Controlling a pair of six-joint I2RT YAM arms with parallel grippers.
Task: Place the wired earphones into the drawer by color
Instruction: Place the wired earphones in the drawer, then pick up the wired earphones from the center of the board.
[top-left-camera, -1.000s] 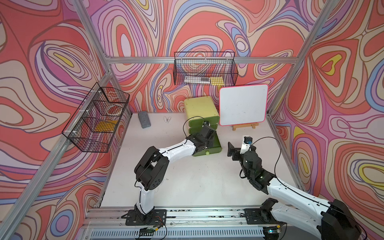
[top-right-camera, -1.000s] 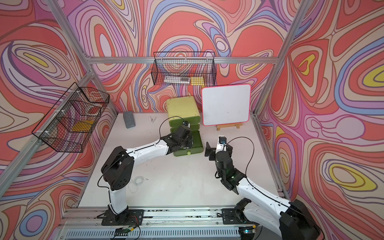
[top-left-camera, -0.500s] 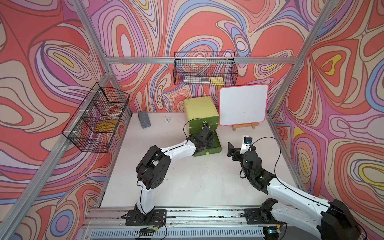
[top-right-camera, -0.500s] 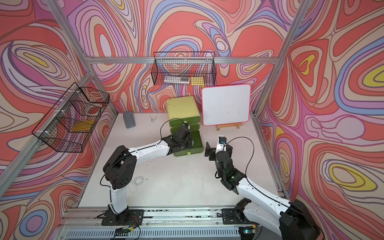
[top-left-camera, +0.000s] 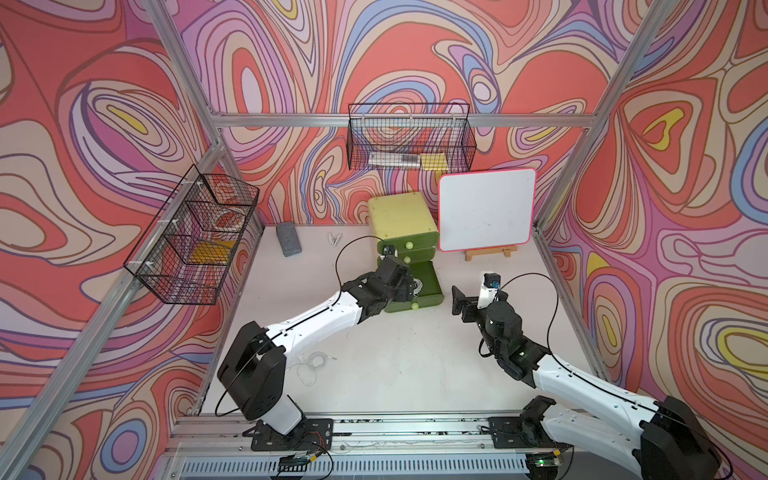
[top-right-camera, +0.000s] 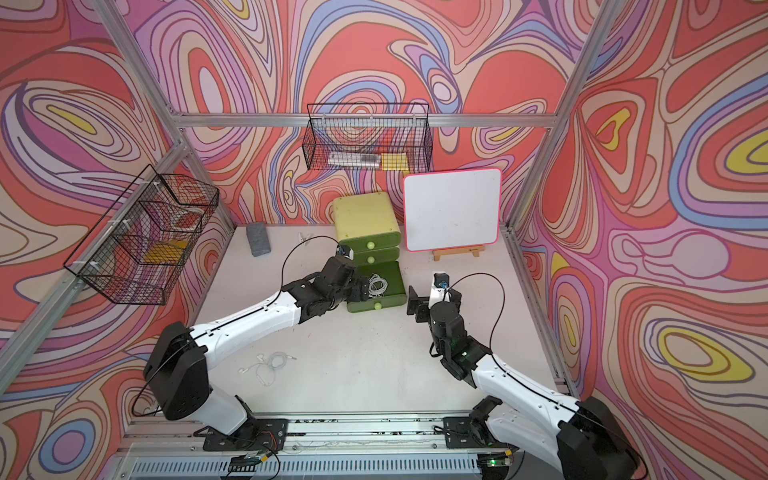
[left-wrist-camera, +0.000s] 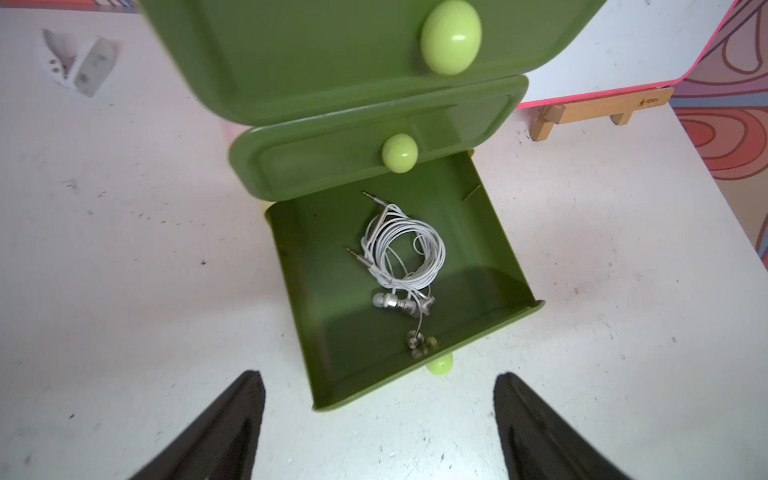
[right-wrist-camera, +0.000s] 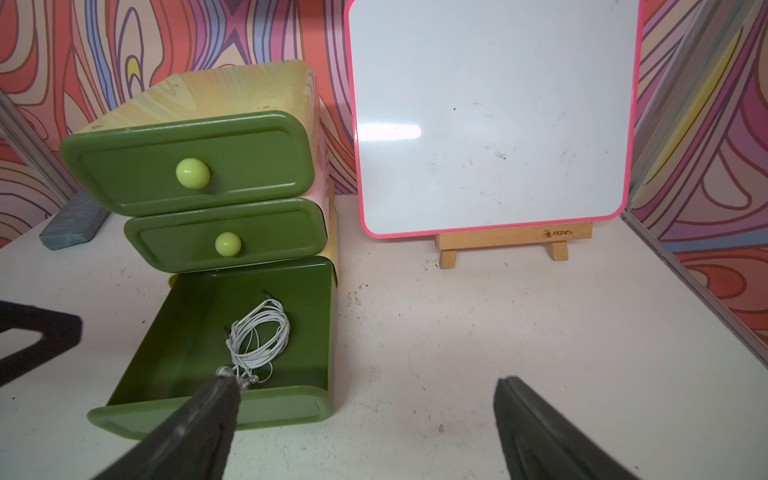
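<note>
Across the pale surface (top-left-camera: 395, 365), the green cabinet (top-left-camera: 401, 216) stands far centre, its bottom drawer (left-wrist-camera: 328, 299) pulled out toward the near side. On the left arm (top-left-camera: 316, 320), the left jaws hang over that drawer's near edge, spread wide and empty. On the right arm (top-left-camera: 582, 386), the right jaws wait just right of it, likewise released, holding nothing. Inside the drawer lie coiled white wired earphones (left-wrist-camera: 401, 249), with the earbuds (left-wrist-camera: 386, 300) close to its front wall. At near left, beside the left arm's base, a second white set (top-right-camera: 270, 361) lies loosely coiled. Likely troubles: the elbow sweeping that loose set aside, or its slack cable trailing over the drawer rim and getting pinched on closing.
</note>
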